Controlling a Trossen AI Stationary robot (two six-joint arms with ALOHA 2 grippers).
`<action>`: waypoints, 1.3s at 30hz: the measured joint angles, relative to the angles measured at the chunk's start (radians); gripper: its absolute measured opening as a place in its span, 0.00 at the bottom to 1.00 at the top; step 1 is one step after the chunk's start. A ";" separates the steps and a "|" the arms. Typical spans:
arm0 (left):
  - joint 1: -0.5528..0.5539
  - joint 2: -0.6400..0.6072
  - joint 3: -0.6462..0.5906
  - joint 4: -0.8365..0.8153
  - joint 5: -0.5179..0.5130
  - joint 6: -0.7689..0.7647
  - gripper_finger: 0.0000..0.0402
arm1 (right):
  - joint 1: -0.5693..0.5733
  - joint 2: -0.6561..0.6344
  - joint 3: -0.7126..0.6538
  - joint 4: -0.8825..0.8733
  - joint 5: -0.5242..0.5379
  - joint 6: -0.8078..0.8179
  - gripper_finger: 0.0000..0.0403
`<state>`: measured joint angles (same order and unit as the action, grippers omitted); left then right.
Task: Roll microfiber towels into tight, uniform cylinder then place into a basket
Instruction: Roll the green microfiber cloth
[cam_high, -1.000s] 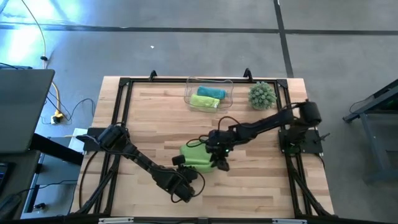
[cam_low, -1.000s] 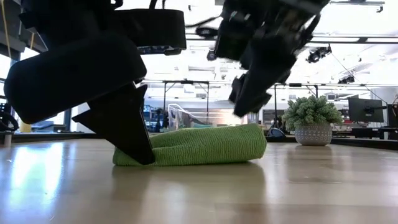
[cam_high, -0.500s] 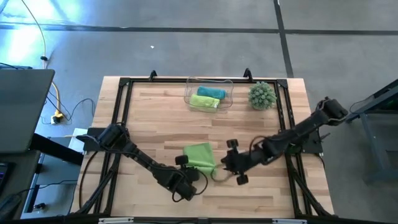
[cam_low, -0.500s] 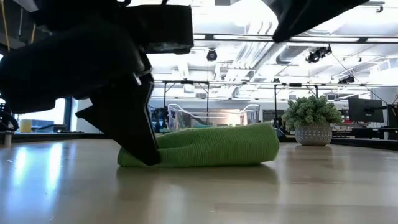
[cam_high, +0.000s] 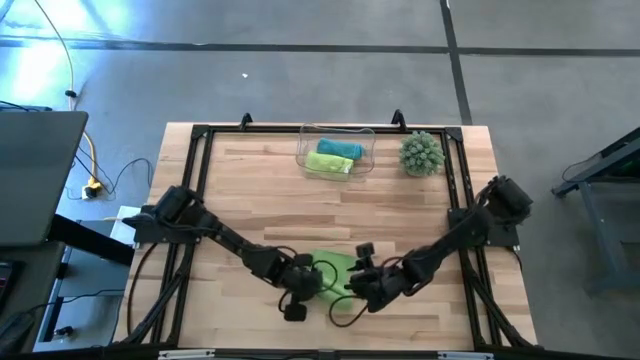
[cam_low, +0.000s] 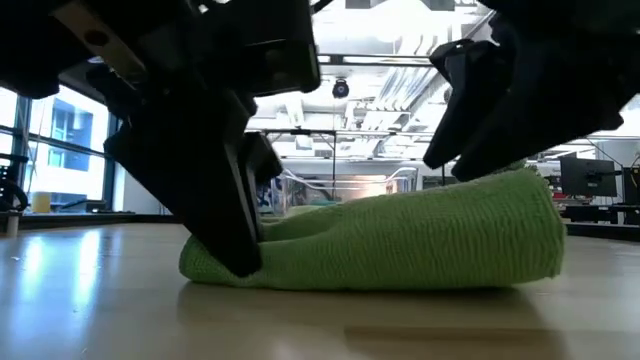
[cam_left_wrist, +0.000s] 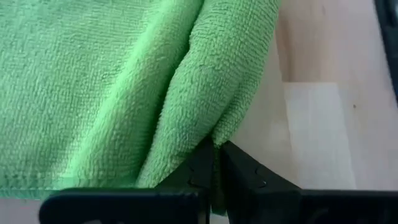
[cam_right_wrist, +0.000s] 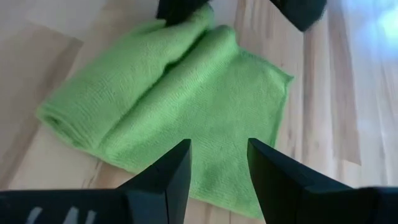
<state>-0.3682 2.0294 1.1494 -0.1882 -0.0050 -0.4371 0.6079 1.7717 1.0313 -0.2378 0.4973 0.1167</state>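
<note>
A lime green microfiber towel (cam_high: 338, 268) lies loosely folded on the wooden table near its front edge, also seen in the low view (cam_low: 400, 240). My left gripper (cam_high: 305, 283) is shut on the towel's left end (cam_left_wrist: 214, 155). My right gripper (cam_high: 357, 288) stands open just over the towel's right part (cam_right_wrist: 217, 168), its fingers apart above the cloth; no touch shows. The clear basket (cam_high: 366, 150) at the table's far side holds a teal rolled towel (cam_high: 340, 149) and a green one (cam_high: 328, 163). My left gripper pinches a thick folded edge of the towel (cam_left_wrist: 211, 127) at its left end between its two shut fingers. The fingers (cam_low: 235, 240) slant down from the table's left. The towel rests on the table, slack, with soft ridges running away from the pinch.
A round spiky green plant ball (cam_high: 422, 153) in a pot stands at the far right, beside the basket. Black frame rails (cam_high: 190, 180) run along the table's edges. Bare wood lies between the towel and the basket.
My right gripper has swung from over the towel's far side out toward the right and then toward the near edge, rolling as it went, and now hangs over the towel's right part. My left gripper has turned while keeping hold of the left end. The towel has slid toward the near edge.
</note>
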 joint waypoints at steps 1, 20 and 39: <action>0.003 -0.008 -0.027 0.042 -0.005 -0.001 0.03 | 0.004 0.000 0.000 0.000 0.007 0.010 0.37; 0.093 -0.022 -0.109 0.268 -0.062 -0.167 0.03 | 0.100 0.018 0.002 0.087 0.049 0.156 0.37; 0.093 -0.022 -0.109 0.275 -0.060 -0.162 0.03 | 0.078 0.076 0.002 0.038 0.013 0.226 0.37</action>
<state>-0.2752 2.0075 1.0405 0.0865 -0.0653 -0.5995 0.6855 1.8479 1.0328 -0.1997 0.5106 0.3426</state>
